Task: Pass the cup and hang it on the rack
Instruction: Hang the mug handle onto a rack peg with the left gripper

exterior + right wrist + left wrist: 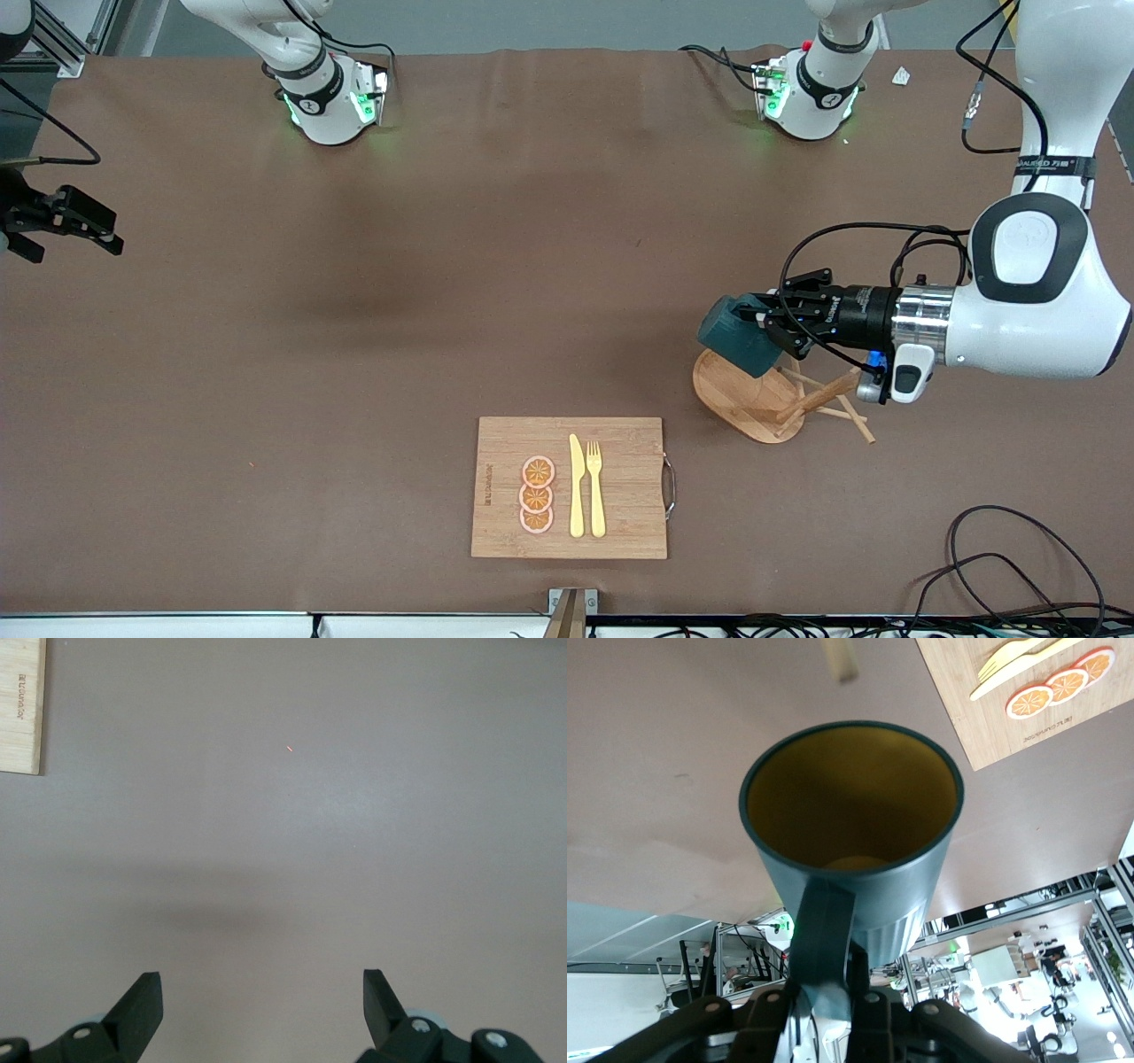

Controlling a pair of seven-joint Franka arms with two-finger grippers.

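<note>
1. The left gripper (769, 317) holds the small dark teal ribbed cup (737, 335) by its loop handle (822, 943), fingers clamped on it, above the light wooden mug rack's (760, 403) oval base.
2. The rack stands toward the left arm's end of the brown surface (354, 310).
3. The right gripper (261, 1014) waits over bare surface, fingers spread wide.
</note>
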